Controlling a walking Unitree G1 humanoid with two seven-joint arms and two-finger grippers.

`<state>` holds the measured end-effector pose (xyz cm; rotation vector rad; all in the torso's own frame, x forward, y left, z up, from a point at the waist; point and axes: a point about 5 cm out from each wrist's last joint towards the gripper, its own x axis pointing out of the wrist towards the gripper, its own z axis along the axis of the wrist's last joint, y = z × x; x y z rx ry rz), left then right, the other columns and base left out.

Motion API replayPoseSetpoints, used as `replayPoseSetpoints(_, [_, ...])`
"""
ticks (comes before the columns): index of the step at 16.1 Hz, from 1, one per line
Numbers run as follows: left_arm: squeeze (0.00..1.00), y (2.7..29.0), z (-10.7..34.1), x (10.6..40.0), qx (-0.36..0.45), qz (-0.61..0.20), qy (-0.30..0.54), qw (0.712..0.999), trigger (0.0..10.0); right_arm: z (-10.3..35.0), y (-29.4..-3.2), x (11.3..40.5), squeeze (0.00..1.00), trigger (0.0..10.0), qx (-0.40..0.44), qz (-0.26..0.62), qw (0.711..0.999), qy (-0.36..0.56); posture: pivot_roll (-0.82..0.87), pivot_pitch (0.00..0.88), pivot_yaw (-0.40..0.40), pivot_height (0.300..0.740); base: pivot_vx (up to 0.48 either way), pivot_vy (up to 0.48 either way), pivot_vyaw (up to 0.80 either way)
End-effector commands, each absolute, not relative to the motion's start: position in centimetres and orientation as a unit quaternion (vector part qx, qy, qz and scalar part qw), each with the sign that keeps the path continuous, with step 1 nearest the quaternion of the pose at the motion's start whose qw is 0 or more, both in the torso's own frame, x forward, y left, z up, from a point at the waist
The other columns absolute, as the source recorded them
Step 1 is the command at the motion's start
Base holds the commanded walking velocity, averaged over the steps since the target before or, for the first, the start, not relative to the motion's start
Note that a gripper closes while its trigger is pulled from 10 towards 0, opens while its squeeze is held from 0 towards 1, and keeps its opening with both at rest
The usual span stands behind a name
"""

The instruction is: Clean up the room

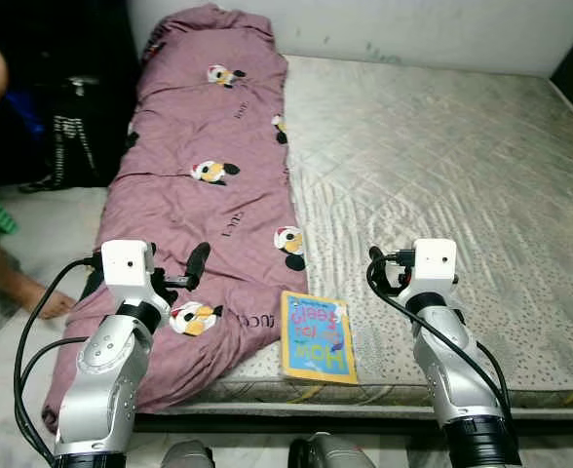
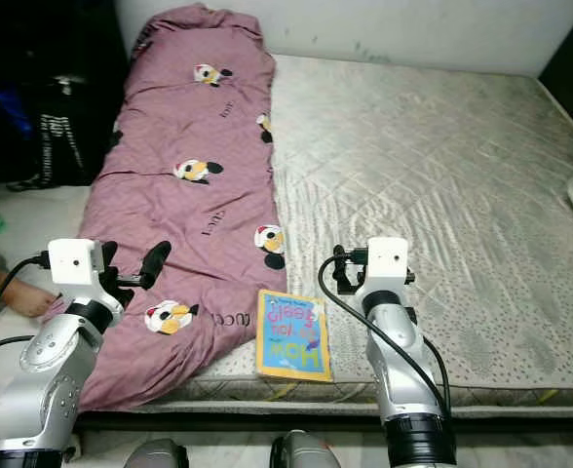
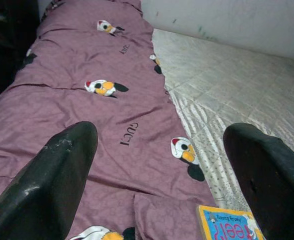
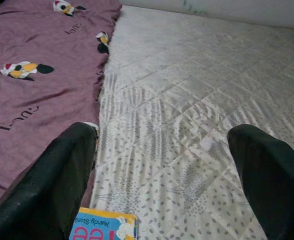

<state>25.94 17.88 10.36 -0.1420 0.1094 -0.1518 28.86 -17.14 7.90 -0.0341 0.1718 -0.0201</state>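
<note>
Both grippers hover spread and empty over the near edge of the bed.
The book lies flat at the mattress edge between the arms, touching the mauve blanket that runs along the bed's left side. The eye views show the left gripper above the blanket and the right gripper over bare mattress; a person's foot shows on the floor at left. Each wrist view cuts the book off at its edge. A pale thing at the bed's far right is cropped and unclear.

The blanket reads "GUCCI"; book title unclear.
</note>
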Motion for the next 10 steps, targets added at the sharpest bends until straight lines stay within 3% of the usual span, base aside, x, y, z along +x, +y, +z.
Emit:
replayPoseSetpoints(1, [0.00, 17.9, 10.5, 26.0, -0.062, -0.071, 0.053, 0.994, 10.0, 7.8, -17.6, 28.9, 0.00, 10.0, -0.021, -0.017, 0.996, 0.088, 0.03, 0.103, -0.075, 0.740, 0.000, 0.000, 0.00])
replayPoseSetpoints(3, [0.00, 18.3, 10.9, 25.9, -0.046, -0.065, 0.050, 0.996, 10.0, 8.0, -17.7, 29.0, 0.00, 10.0, -0.022, -0.018, 0.996, 0.085, 0.03, 0.124, -0.072, 0.740, 0.000, 0.000, 0.00])
replayPoseSetpoints(10, [0.00, 19.0, 10.7, 25.5, -0.039, -0.056, 0.055, 0.996, 10.0, 8.6, -17.6, 29.5, 0.00, 10.0, -0.029, -0.010, 0.997, 0.076, 0.03, 0.141, -0.082, 0.740, 0.000, -0.347, 0.00])
